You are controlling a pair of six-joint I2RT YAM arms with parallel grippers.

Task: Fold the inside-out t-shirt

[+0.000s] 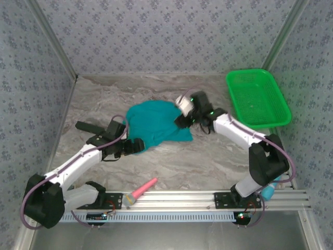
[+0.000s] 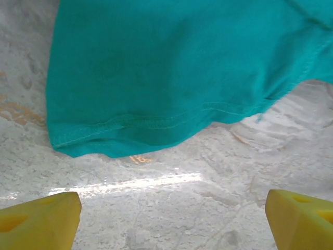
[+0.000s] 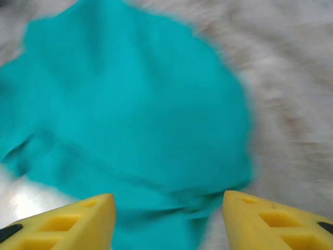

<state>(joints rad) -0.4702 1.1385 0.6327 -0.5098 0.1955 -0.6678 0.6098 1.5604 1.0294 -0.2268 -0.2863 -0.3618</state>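
yellow fingertips (image 2: 41, 219) of the left gripper (image 2: 171, 221) are spread wide, nothing held; the crumpled teal cloth t-shirt (image 2: 171, 62) is bunched on the grey marbled tabletop (image 2: 234, 156) just ahead, hem (image 2: 156, 122) laid crosswise to them. right gripper (image 3: 166, 219) is parted too, held over the shirt's right side, apparently empty.

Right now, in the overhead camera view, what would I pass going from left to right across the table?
left gripper → inside-out t-shirt → right gripper → green basket. The pink-tipped tool on the near rail is left out, since it sits under the same stretch as the left gripper and the shirt.
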